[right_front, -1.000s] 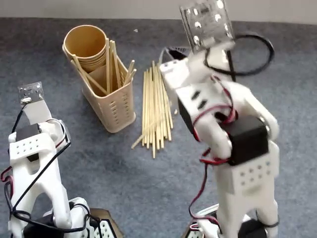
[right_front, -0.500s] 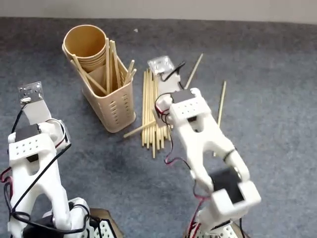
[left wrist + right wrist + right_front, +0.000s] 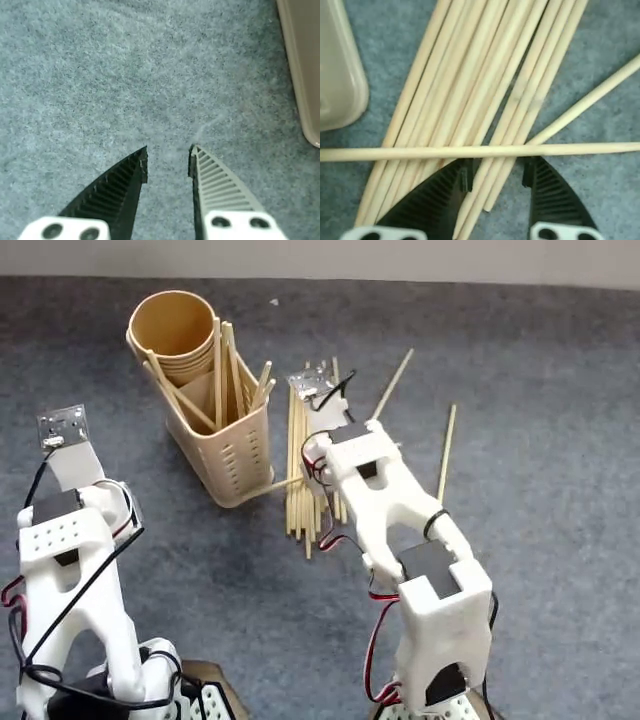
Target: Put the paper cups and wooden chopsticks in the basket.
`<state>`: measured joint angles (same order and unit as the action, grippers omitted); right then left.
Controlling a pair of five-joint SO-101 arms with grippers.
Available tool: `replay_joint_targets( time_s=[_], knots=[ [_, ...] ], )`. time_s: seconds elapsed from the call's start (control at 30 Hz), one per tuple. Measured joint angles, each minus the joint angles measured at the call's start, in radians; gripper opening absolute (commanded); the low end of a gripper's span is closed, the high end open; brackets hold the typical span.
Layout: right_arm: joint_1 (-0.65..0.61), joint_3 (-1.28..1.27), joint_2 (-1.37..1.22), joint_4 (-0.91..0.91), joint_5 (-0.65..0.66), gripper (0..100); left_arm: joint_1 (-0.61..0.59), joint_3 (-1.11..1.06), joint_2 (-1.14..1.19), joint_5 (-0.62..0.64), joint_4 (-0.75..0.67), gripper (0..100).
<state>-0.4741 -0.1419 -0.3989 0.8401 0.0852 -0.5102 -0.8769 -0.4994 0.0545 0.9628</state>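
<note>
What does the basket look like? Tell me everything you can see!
The basket is tall and narrow. It is beige and plastic-looking, with rounded corners and rows of little slots in its wall. It stands on the grey carpet. Stacked paper cups sit in its far end, and several wooden chopsticks poke out beside them. One loose chopstick on the carpet points at its base.

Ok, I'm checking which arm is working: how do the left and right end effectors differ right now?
The left end effector hangs over bare carpet near the basket; the right end effector is down at the chopstick pile. Only carpet shows in the left one's gap; chopsticks of the pile run through the right one's gap. Both are open.
</note>
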Motion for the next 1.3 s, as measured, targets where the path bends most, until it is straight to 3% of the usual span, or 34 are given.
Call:
replay_joint_targets(
  time_s=[0.03,0.23,0.57,0.77,1.03,1.17,1.3],
  knots=[
    [0.000,0.002,0.000,0.000,0.000,0.0,0.000,0.000,0.000,0.000,0.000,17],
    [0.000,0.014,0.000,0.021,0.005,0.6,0.000,0.000,0.000,0.000,0.000,17],
    [0.063,0.081,0.046,0.207,0.006,0.6,0.000,0.000,0.000,0.000,0.000,17],
    [0.098,0.153,0.304,0.313,0.006,0.6,0.000,0.000,0.000,0.000,0.000,17],
    [0.101,0.170,0.749,0.319,-0.028,0.6,0.000,0.000,0.000,0.000,0.000,17],
    [0.095,0.170,0.936,0.236,-0.064,0.6,0.000,0.000,0.000,0.000,0.000,17],
    [-0.021,0.146,1.051,0.097,-0.083,0.6,0.000,0.000,0.000,0.000,0.000,17]
  ],
)
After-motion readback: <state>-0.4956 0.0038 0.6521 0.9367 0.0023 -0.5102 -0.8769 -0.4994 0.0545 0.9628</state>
